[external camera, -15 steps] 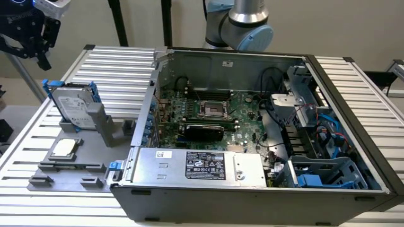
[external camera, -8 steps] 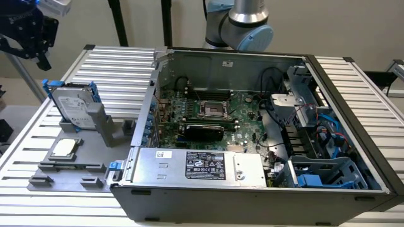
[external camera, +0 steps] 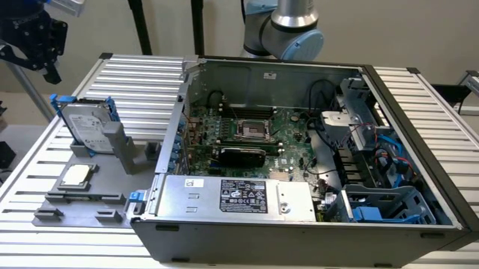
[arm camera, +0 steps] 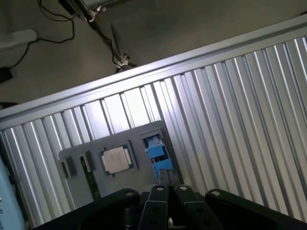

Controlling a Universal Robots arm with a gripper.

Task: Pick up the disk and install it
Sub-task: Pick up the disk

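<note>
The disk [external camera: 88, 126] is standing upright in the grey holder [external camera: 129, 159], left of the exterior view; your end effector [arm camera: 166, 172] is hanging fully closed, gripping nothing.

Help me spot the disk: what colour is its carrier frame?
Blue, edging the disk; clearest in the exterior view.
</note>
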